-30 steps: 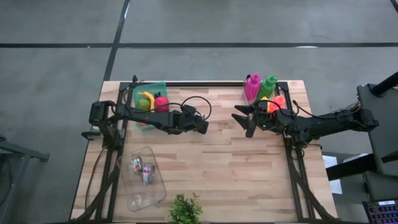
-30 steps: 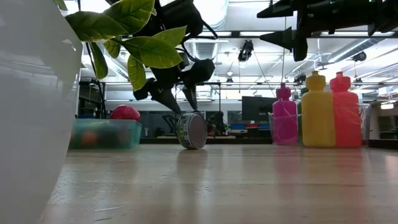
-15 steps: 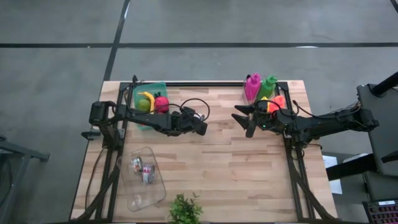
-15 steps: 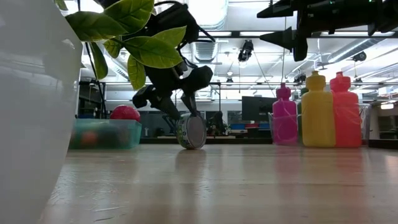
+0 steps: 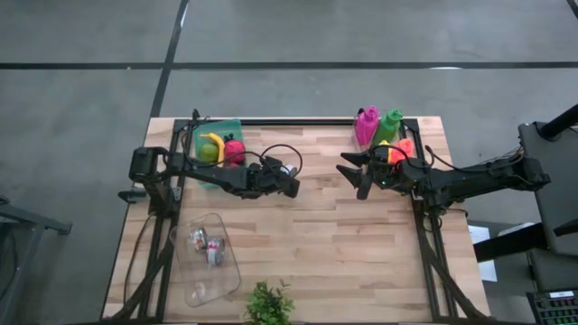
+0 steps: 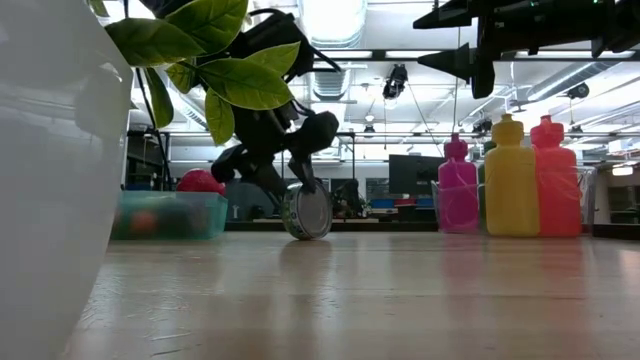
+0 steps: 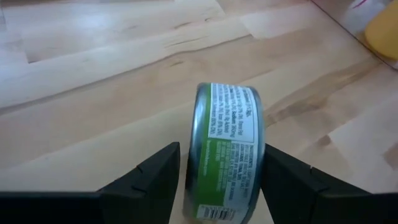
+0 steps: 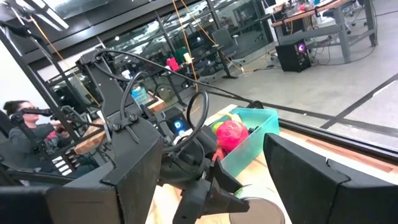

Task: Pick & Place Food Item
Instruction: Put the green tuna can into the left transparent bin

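A tin can with a green label (image 7: pixel 227 149) stands on its rounded side on the wooden table (image 5: pixel 343 244), near the middle (image 6: pixel 306 212). My left gripper (image 7: pixel 221 158) (image 6: pixel 293 188) slants down over it, open, with one finger beside each flat end of the can. In the high view the gripper (image 5: pixel 291 187) hides most of the can. My right gripper (image 5: pixel 348 173) (image 8: pixel 211 168) hangs open and level above the table's right half, holding nothing. My left gripper has a finger (image 7: pixel 155 174) beside one flat end of the can with a narrow gap showing. Its other finger (image 7: pixel 286 174) lies close against the other flat end (image 7: pixel 260 143); I cannot tell whether it touches. The can rests on the table.
A green bin (image 5: pixel 203 134) with a banana and a red fruit stands at the far left. Coloured bottles (image 5: pixel 377 126) stand at the far right. A clear tray (image 5: pixel 194 284) with cans lies near left, and a potted plant (image 5: pixel 268 302) sits at the near edge.
My left gripper has sunk toward the table, bringing its fingers lower around the can. The can has kept its place on the table. The gap between the fingers looks the same.
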Controlling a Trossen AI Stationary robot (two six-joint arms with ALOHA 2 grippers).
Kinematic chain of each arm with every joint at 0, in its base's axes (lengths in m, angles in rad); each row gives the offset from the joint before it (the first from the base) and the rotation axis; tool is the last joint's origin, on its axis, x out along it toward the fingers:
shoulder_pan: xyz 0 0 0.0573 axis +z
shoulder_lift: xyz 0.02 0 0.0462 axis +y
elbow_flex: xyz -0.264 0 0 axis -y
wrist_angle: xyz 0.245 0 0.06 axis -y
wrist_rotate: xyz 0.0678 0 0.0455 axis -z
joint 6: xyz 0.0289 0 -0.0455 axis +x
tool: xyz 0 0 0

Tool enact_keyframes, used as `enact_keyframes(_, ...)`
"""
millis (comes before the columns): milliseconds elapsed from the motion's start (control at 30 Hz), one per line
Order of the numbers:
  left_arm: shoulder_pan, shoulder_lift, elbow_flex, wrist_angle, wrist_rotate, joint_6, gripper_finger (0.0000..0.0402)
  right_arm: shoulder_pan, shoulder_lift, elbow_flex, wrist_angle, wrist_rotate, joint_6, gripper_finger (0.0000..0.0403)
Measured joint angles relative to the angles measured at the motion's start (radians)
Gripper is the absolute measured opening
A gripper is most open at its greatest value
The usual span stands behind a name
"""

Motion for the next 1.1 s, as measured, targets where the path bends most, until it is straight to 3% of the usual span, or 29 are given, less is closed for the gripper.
enact_keyframes(667,0.0,0.079,0.004,0.047,0.054,0.004,0.0206,0.0,0.0,0.0,0.0,0.0,0.0,0.0276)
enact_keyframes(933,0.0,0.079,0.004,0.047,0.053,0.004,0.0143,0.0,0.0,0.0,0.0,0.0,0.0,0.0276)
enact_keyframes(1100,0.0,0.079,0.004,0.047,0.054,0.004,0.014,0.0,0.0,0.0,0.0,0.0,0.0,0.0276)
